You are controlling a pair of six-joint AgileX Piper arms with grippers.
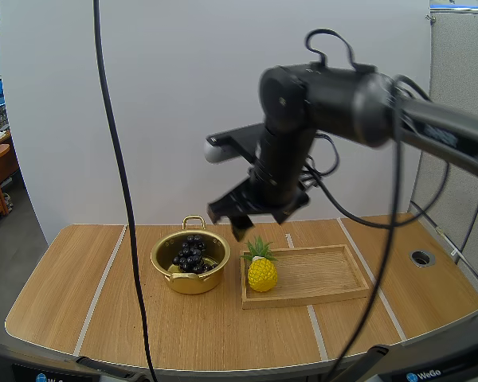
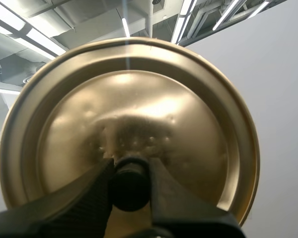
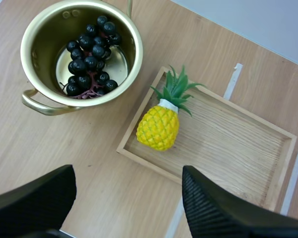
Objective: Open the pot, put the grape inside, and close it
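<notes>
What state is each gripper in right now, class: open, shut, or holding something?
Left gripper: shut on the lid, pinching its knob.
Right gripper: open, holding nothing.

pot point(image 1: 190, 283) mouth: uncovered (grapes point(image 1: 191, 255) inside) | pineapple point(image 1: 261, 274): just beside, on tray point(image 1: 327, 274)

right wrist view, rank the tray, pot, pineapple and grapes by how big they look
1. wooden tray, largest
2. pot
3. pineapple and bunch of grapes: they look about alike in extent, so they are not ranked against each other
</notes>
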